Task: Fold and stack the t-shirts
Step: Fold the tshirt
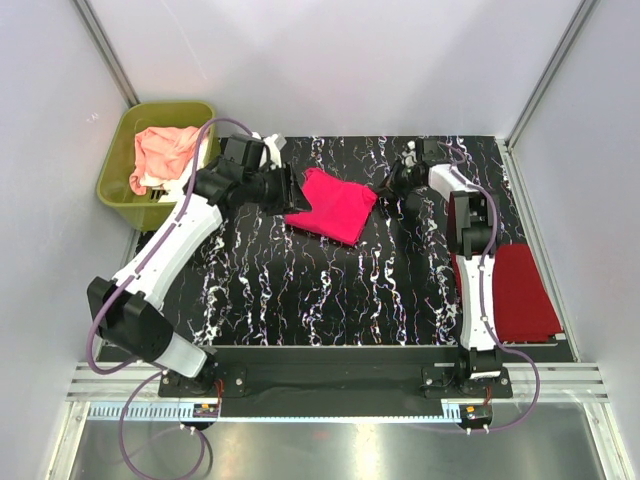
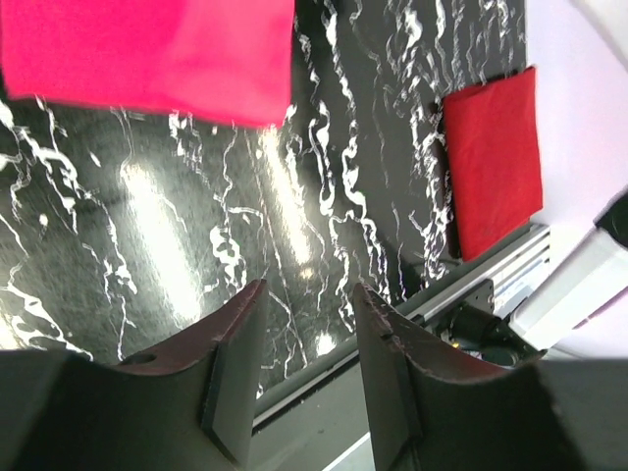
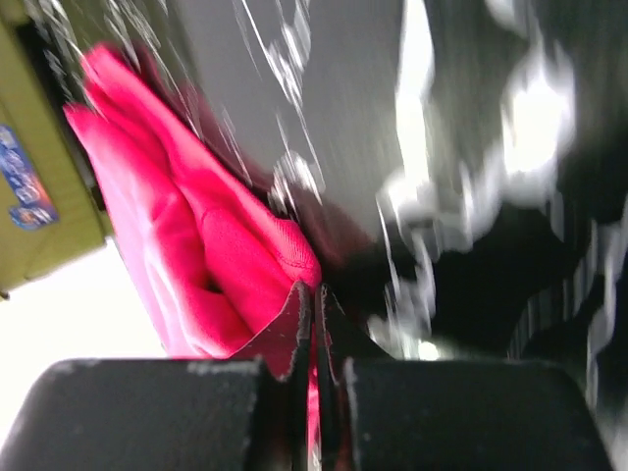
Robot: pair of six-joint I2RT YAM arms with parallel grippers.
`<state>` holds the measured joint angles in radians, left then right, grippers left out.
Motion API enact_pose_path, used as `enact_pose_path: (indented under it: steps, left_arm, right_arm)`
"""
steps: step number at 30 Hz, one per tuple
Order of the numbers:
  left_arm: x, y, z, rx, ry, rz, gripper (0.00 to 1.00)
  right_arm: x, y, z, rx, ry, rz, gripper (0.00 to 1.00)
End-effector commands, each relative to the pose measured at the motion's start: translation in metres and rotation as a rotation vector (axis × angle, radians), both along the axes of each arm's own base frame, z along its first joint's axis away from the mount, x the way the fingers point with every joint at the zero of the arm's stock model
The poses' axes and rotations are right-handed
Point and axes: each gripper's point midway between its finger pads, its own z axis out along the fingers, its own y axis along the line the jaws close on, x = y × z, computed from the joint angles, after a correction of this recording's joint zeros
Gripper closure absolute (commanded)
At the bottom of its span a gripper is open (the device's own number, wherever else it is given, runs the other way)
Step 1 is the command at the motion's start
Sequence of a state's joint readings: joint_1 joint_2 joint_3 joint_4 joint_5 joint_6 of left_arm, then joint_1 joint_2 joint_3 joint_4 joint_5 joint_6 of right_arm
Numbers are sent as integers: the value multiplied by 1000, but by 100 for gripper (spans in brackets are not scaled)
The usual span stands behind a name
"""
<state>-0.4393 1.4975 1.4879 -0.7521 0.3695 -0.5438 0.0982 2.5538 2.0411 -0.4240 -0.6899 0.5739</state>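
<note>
A folded hot pink t-shirt (image 1: 335, 205) (image 2: 147, 54) lies on the black marbled table at mid-back. My right gripper (image 1: 385, 190) (image 3: 316, 294) is shut on its right corner, and a strip of pink cloth (image 3: 167, 226) shows between the jaws. High above the shirt's left side my left gripper (image 1: 293, 195) (image 2: 309, 294) is open, with only table seen between its fingers. A folded darker red t-shirt (image 1: 520, 290) (image 2: 496, 167) lies flat at the table's right front. A crumpled peach-pink t-shirt (image 1: 165, 150) sits in the tub, with a bit of white cloth (image 1: 150, 184) under it.
The olive-green tub (image 1: 118, 140) (image 3: 44, 147) stands off the table's back left corner. White walls close in the back and both sides. A metal rail (image 1: 330, 385) runs along the near edge by the arm bases.
</note>
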Motion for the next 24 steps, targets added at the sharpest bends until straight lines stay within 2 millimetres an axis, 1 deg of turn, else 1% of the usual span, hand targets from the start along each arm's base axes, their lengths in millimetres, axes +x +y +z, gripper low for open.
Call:
enact_pose_path:
  steps: [1,2,4,5,6,7,8,9,10,11,12,13,14,15,16,17,18,19,20,21,22,24]
  left_arm:
    - [10,5,17,24,-48,7,56]
    - [10,5,17,28,-48,6,57]
    - [11,6,13,37,-38,5,58]
    - [11,6,11,41,-32,3,59]
    - [11,7,9,45,-28,3,59]
    - [13,6,3,51,-12,1,59]
    - [13,5,0,51,-2,-3,59]
    - [15,3,-9,56,21,-7,59]
    - [15,0,-13,52,37,-12,58]
    - [15,-3,-18,52,48,-18,58]
    - [17,-7,-21,48,53,-23,57]
    - [22,-9,-28,68,57,-17,50]
    - [21,-15,-31,83,54,-28,47]
    - [22,-19,-33,96,43,-37,45]
    - [28,-23,-37,119,30,-37,43]
    - [25,-32,-40,137,19,-59,42]
    - [28,-38,-43,149,5,-69,41]
    - [31,-43,-52,175,5,-75,41]
    - [29,-57,-49,179,-18,-105,41]
    - [29,-64,-61,207,-12,-132,41]
    - [25,-77,-59,226,-43,-164,41]
    - [23,-87,-72,301,-83,-208,44]
  right_arm:
    - [-28,-3,25,-77,-24,20,100]
    - [-48,-8,27,-104,4,11,100]
    - [-75,-9,28,-119,46,12,100]
    - [-109,-6,28,-129,89,23,100]
    - [-125,-3,29,-131,95,34,100]
    - [-145,4,29,-131,107,51,100]
    - [-188,19,28,-122,143,99,100]
    - [-205,31,29,-112,125,134,100]
    - [-225,39,28,-108,134,162,100]
    - [-254,42,27,-103,160,182,96]
    - [-274,59,33,-77,171,218,93]
    - [-285,59,36,-78,173,218,86]
    - [-295,54,46,-87,154,191,80]
    - [-300,49,52,-101,151,175,70]
    - [-301,43,57,-126,131,160,64]
    - [-291,33,72,-179,50,128,57]
    - [-293,27,74,-213,50,124,46]
    - [-289,22,79,-232,32,107,43]
    - [-284,17,84,-239,14,89,42]
    - [-282,11,83,-238,29,69,41]
    - [-280,3,82,-211,63,38,38]
    - [-276,-5,78,-181,88,1,36]
